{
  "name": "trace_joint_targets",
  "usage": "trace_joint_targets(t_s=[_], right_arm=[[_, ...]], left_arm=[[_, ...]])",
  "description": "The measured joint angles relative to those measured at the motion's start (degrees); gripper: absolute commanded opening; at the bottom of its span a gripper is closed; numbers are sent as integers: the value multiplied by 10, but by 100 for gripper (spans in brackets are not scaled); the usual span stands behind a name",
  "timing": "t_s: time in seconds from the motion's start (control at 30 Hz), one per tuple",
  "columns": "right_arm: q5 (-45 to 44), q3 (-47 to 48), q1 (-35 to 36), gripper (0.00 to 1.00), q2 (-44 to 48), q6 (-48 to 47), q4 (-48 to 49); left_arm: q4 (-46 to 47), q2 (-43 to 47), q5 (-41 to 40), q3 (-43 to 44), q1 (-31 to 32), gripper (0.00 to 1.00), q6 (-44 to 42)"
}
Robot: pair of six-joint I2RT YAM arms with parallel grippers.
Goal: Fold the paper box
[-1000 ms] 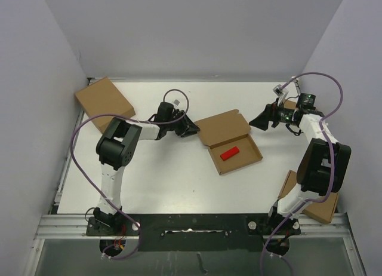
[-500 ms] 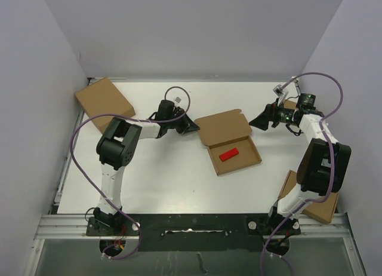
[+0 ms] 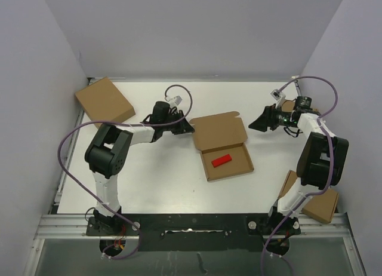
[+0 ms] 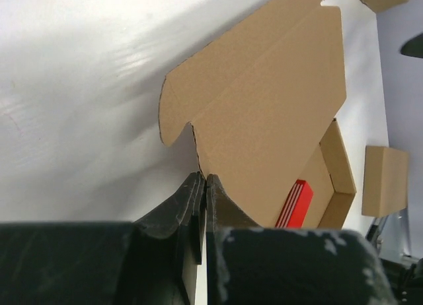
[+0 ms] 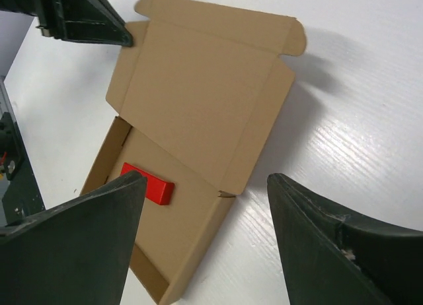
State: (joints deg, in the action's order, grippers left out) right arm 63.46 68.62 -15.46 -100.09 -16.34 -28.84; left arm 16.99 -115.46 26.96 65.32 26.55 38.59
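The open paper box lies mid-table, its lid (image 3: pixel 218 131) spread flat behind the tray (image 3: pixel 239 169). A red block (image 3: pixel 222 161) lies in the tray. My left gripper (image 3: pixel 184 125) is shut on the lid's left edge; the left wrist view shows the jaws (image 4: pixel 203 178) pinching the lid (image 4: pixel 264 107), with the red block (image 4: pixel 297 203) beyond. My right gripper (image 3: pixel 261 119) is open and empty, just right of the box and apart from it. In the right wrist view it (image 5: pixel 205 179) hovers over the lid (image 5: pixel 198 100), tray (image 5: pixel 178 245) and red block (image 5: pixel 147 183).
A closed cardboard box (image 3: pixel 104 100) sits at the far left corner. Another box (image 3: pixel 313 198) lies near the right arm's base, and a small one (image 3: pixel 289 104) lies behind the right gripper. Walls close in on three sides.
The box has slid and turned a little toward the left and near side, held by the left gripper. The left arm's elbow swung left. The right gripper barely moved.
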Motion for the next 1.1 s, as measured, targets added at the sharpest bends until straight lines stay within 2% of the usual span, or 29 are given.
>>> trace_joint_targets(t_s=[0.2, 0.4, 0.93, 1.0, 1.1], right_arm=[[-13, 13, 0, 74, -24, -3, -27], [-13, 23, 3, 71, -49, -3, -32], [-21, 41, 59, 59, -75, -14, -54], [-25, 49, 58, 54, -84, -16, -56], [-30, 55, 58, 39, -94, -22, -59]], left_arm=[[9, 60, -3, -22, 0, 0, -76], [23, 77, 3, -28, 0, 0, -118], [34, 109, 21, -56, 0, 0, -148], [34, 114, 23, -56, 0, 0, -151], [36, 115, 25, -56, 0, 0, -153]])
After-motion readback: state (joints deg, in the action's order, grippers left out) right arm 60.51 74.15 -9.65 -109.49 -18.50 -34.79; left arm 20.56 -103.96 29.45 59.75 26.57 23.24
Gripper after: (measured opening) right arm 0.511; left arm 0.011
